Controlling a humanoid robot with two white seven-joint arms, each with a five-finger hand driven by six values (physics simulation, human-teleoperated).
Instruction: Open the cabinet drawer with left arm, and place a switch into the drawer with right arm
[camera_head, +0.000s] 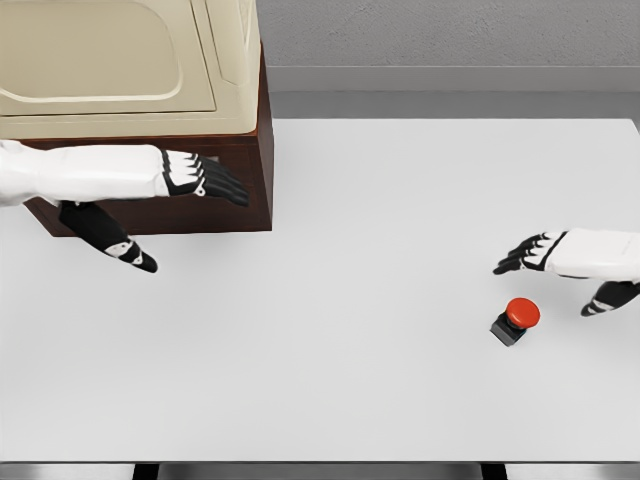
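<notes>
Head view: cabinet sits at the table's far left, drawer face looks shut, no gap seen. Left hand hovers right in front of the cabinet's dark front, fingers stretched loose, gripping nothing. Switch, red button on dark base, lies well right of the cabinet, on the table. Right hand hangs just above and slightly right of the switch, fingers loose, holding nothing. Right is clearly nearer; switch lies below-left of its palm.
</notes>
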